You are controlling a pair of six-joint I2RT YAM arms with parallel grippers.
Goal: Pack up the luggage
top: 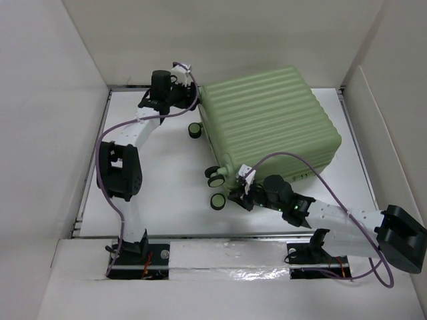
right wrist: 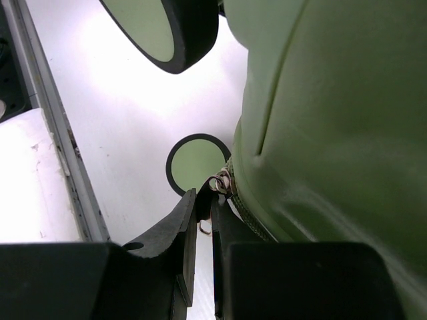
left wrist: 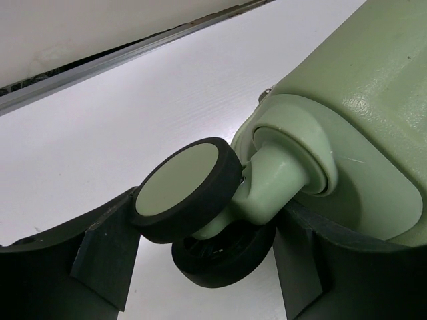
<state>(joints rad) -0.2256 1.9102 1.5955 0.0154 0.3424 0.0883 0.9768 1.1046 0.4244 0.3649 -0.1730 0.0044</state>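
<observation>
Black left gripper (left wrist: 207, 223) at the far left corner of the luggage (top: 270, 127), jaws spread wide. Between its fingers (left wrist: 100, 260), 1 twin caster (left wrist: 190, 193): black tyres, pale green hubs, a green stem running into the shell. Cannot tell whether either finger touches the tyres. From above, left arm (top: 123, 167) folded up the left side of the white table (top: 167, 207), wrist close to the back wall.

Centre to right: light-green ribbed luggage, closed, lying flat on the table toward the back, set slightly askew. Along its left edge, seen from above, 3 wheels: far wheel (top: 194, 130) just beside the left gripper, near wheels (top: 215, 176) as a pair by the front corner.

Right gripper (right wrist: 208, 200) at that front left corner, pinched almost together on a small metal zip pull (right wrist: 219, 181) at the seam of the shell. Just past the fingertips, 1 wheel seen face-on, green disc in a black ring; another cut off by the top edge of the right wrist view. Right arm (top: 347, 223) reaching leftward across the near edge from its base at the right.
</observation>
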